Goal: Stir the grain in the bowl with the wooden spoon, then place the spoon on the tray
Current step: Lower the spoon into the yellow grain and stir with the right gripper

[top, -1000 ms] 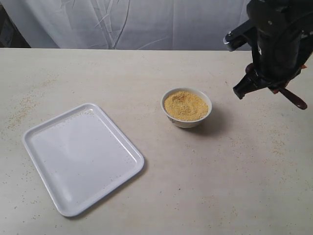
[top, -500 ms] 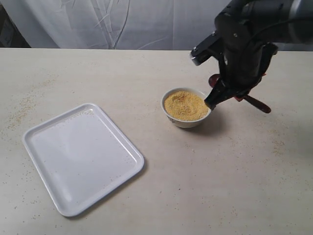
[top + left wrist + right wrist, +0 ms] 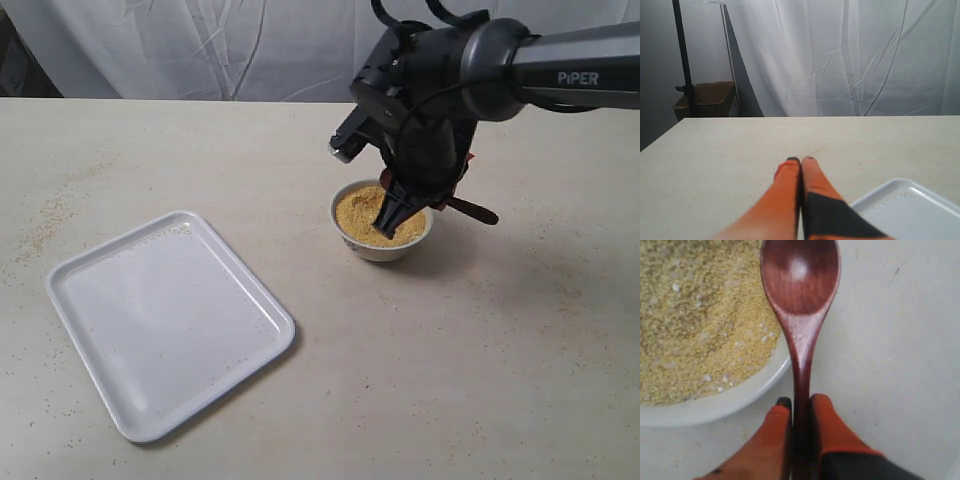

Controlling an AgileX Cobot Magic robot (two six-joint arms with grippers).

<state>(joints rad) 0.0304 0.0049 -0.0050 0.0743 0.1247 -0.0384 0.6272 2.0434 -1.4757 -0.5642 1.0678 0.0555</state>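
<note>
- The wooden spoon [image 3: 800,315] is clamped by its handle between the closed fingers of the right gripper [image 3: 800,402]. Its long axis runs straight out from the fingertips.
- Right wrist view: the oval spoon head faces hollow side up and lies over the rim of the bowl [image 3: 730,400], at the edge of the grain [image 3: 700,325]. Contact with the grain cannot be confirmed.
- Exterior view: the gripper hides most of the spoon head. The handle end shows, pointing right past the bowl rim.
- The left gripper [image 3: 801,161] appears only in the left wrist view. Its jaws are pressed together, holding nothing, above the table [image 3: 450,380].
- The tray [image 3: 170,320] lies left of the bowl, well apart, with bare tabletop between. One tray corner sits near the left gripper.
</note>
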